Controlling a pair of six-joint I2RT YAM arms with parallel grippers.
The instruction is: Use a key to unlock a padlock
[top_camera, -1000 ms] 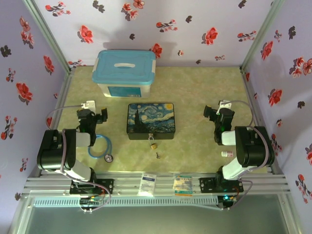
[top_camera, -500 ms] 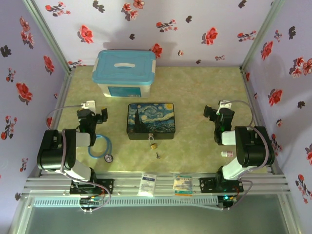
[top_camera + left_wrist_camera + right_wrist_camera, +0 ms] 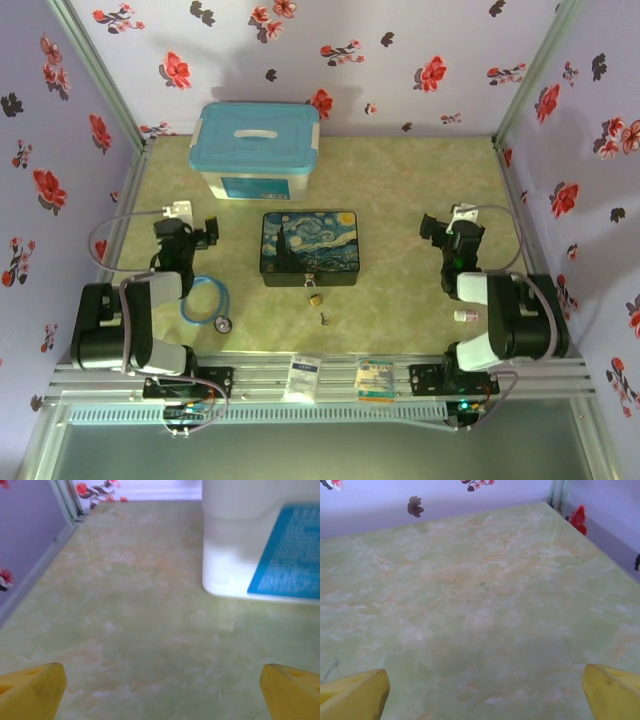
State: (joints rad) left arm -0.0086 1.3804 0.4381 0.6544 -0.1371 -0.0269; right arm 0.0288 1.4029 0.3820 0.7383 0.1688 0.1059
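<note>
Green marbled tabletop [image 3: 400,190]: bare surface in front of both wrist cameras.

White plastic storage bin with blue lid [image 3: 258,150]: far left of centre. In the left wrist view its wall and blue label [image 3: 287,555] are cut off at the top and right edges, and the print is too blurred to read.

Left gripper [image 3: 190,232]: jaws spread wide, nothing between them. Its yellow fingertips [image 3: 35,690] are clipped by the bottom corners of the wrist view.

Right gripper [image 3: 445,228]: likewise wide apart and empty, fingertips [image 3: 610,692] clipped the same way.

Change over the last second: both arms' elbows have sunk toward the near rail and the grippers have edged slightly toward the far wall. Box, padlock and key are unmoved.

Rectangular box painted with a starry night sky [image 3: 309,245]: centre, between the two grippers.

Blue-tubed stethoscope with round silver head [image 3: 222,323]: beside the left arm, tubing partly hidden under it.

Tiny brass-gold padlock with thin silver shackle [image 3: 314,297]: at the middle of the box's front face. How the shackle engages is too small to make out.

Small thin dark-grey metal key [image 3: 324,320]: flat on the table just nearside of the padlock, not touching it. Both sit well apart from either gripper.
</note>
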